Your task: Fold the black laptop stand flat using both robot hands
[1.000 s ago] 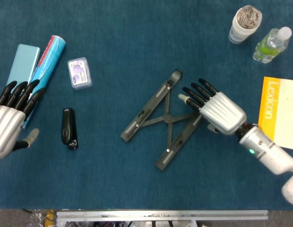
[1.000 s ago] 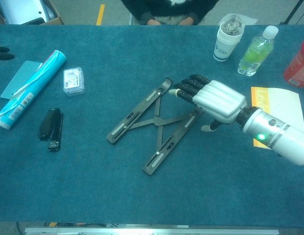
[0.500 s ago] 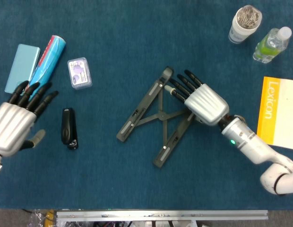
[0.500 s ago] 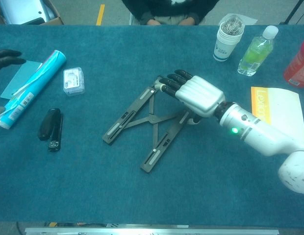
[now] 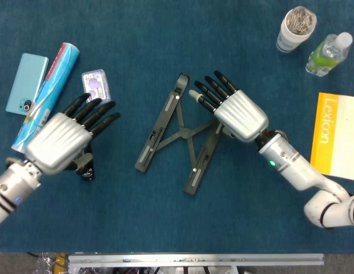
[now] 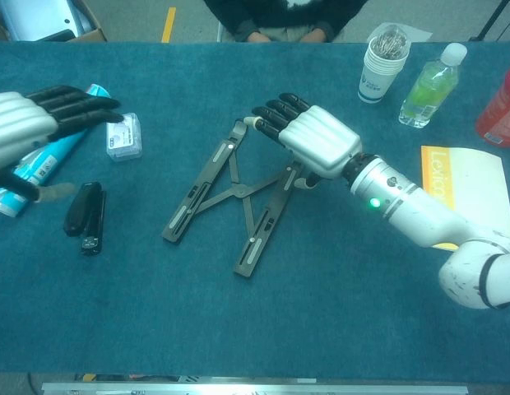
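Observation:
The black laptop stand lies spread on the blue cloth as two long rails joined by crossed links, near the middle of the table; the chest view shows it too. My right hand hovers over the far end of the right rail with its fingers stretched out and apart, palm down, touching or nearly touching that rail; it appears again in the chest view. My left hand floats left of the stand, fingers extended and holding nothing, with a gap between it and the left rail.
A black stapler lies under my left hand. Beyond it are a clear small box, a blue tube and a teal phone. Far right stand a cup of clips, a green bottle and a yellow book.
The right hand moved left and away from me, sliding the stand left and turning it a little. The left hand swept right, from the table's edge toward the stand.

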`<state>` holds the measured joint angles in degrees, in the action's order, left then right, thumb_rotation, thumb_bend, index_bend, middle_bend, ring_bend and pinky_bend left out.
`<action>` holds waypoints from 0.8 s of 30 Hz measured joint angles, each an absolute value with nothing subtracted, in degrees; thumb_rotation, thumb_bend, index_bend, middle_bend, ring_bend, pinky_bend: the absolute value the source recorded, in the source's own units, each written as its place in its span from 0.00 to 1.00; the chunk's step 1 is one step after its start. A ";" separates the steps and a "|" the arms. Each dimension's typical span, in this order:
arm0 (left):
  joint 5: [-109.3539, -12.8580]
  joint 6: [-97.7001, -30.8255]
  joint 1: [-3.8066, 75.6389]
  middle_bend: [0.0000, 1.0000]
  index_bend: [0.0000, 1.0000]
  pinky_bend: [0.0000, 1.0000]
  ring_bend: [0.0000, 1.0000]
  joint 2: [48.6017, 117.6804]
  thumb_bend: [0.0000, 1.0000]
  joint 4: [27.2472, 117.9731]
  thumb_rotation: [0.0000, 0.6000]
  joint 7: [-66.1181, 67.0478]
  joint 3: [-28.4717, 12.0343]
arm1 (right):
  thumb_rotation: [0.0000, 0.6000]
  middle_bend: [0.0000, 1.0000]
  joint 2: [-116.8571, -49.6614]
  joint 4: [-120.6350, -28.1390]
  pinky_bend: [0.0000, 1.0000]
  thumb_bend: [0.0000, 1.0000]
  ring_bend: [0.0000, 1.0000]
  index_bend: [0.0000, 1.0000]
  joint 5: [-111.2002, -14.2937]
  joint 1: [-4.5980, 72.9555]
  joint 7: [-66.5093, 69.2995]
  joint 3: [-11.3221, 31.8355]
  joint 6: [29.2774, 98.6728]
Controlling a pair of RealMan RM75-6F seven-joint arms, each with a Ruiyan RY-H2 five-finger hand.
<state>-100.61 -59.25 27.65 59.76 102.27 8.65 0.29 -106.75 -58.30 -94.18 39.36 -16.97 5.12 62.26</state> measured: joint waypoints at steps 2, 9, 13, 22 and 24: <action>-101.17 -58.46 29.01 0.00 0.00 0.00 0.00 61.37 0.26 100.80 1.00 8.07 0.00 | 1.00 0.06 -105.30 -60.83 0.00 0.00 0.00 0.00 -94.41 38.93 -17.04 4.71 63.07; -102.26 -56.34 33.13 0.00 0.00 0.00 0.00 67.59 0.25 94.63 1.00 5.42 -0.61 | 1.00 0.05 -97.71 -73.23 0.00 0.00 0.00 0.00 -95.03 36.62 -18.36 2.88 65.96; -102.09 -54.69 35.37 0.00 0.00 0.00 0.00 71.17 0.25 91.66 1.00 4.89 -0.96 | 1.00 0.03 -93.69 -78.09 0.00 0.00 0.00 0.00 -95.58 34.90 -19.74 1.28 67.64; -98.72 -49.98 39.98 0.00 0.00 0.00 0.00 78.84 0.25 85.43 1.00 4.84 -2.02 | 1.00 0.00 -92.49 -78.44 0.00 0.00 0.00 0.00 -97.25 33.95 -20.72 -0.37 68.43; -97.98 -49.13 40.98 0.00 0.00 0.00 0.00 80.33 0.25 83.69 1.00 4.82 -2.29 | 1.00 0.00 -93.38 -77.36 0.00 0.00 0.00 0.00 -97.28 34.13 -20.70 -0.35 68.02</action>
<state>-97.98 -49.13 40.98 80.33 83.69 4.82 -2.29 -93.38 -77.36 -97.28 34.13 -20.70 -0.35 68.02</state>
